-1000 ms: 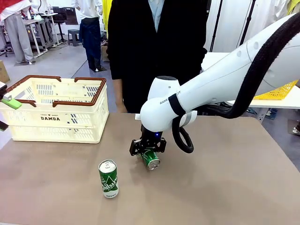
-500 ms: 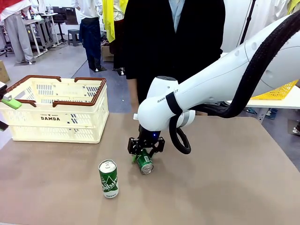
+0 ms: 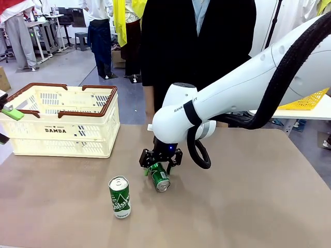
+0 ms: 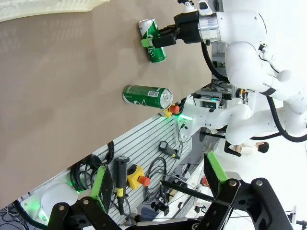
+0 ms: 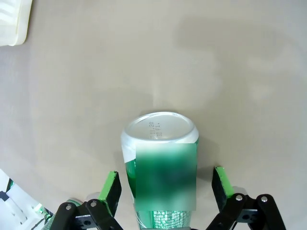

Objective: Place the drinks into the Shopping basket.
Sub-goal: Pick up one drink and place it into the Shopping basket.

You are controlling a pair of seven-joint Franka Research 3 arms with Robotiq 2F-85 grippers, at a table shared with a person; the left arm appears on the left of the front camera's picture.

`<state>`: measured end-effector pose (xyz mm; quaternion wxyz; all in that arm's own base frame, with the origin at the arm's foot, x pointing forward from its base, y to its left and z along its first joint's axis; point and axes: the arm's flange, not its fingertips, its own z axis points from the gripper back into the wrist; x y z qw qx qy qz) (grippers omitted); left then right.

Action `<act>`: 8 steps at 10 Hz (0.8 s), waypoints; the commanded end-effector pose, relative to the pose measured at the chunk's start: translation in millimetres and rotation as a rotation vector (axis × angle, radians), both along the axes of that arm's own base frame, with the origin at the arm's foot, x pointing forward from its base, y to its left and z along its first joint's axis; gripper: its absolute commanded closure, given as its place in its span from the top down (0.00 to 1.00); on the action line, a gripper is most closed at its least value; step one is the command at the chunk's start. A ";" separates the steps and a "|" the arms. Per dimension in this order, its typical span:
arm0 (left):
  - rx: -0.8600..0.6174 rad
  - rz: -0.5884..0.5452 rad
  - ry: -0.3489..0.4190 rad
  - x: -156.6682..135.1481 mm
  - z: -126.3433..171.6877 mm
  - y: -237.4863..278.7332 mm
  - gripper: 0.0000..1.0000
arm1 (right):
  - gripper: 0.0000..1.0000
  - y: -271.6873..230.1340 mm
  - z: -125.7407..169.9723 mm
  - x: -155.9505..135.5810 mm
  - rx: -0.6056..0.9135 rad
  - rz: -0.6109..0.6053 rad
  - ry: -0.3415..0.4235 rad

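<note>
- The left pincer (image 4: 158, 176) is at the far left beside the basket, its jaws spread wide with nothing between them.
- The Shopping basket (image 3: 62, 129) is cream-white with slotted sides, a brown rim and handles, and "DAMDA" on the near wall. It sits at the left of the tabletop (image 3: 248, 206), and its floor is hidden behind that wall.
- The upright can (image 3: 119, 197) is slim and green with white lettering and a silver top. It stands right of the basket, nearer the robot.
- The lying can (image 3: 160, 177) is green and on its side, silver end toward the camera, near the upright can.
- The right pincer (image 3: 159, 168) is open around the lying can, with its green pads (image 5: 111, 189) on either side and a gap showing at each.
- The yellow mesh basket (image 3: 310, 101) is at the far right on another table, its contents hidden.
</note>
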<state>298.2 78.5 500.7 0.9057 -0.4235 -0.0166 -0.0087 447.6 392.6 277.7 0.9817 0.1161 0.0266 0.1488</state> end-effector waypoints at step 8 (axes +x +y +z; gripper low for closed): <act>-0.013 0.000 0.000 -2.0 0.6 -0.3 1.00 | 1.00 -138.0 96.1 -51.2 0.145 -0.172 -0.117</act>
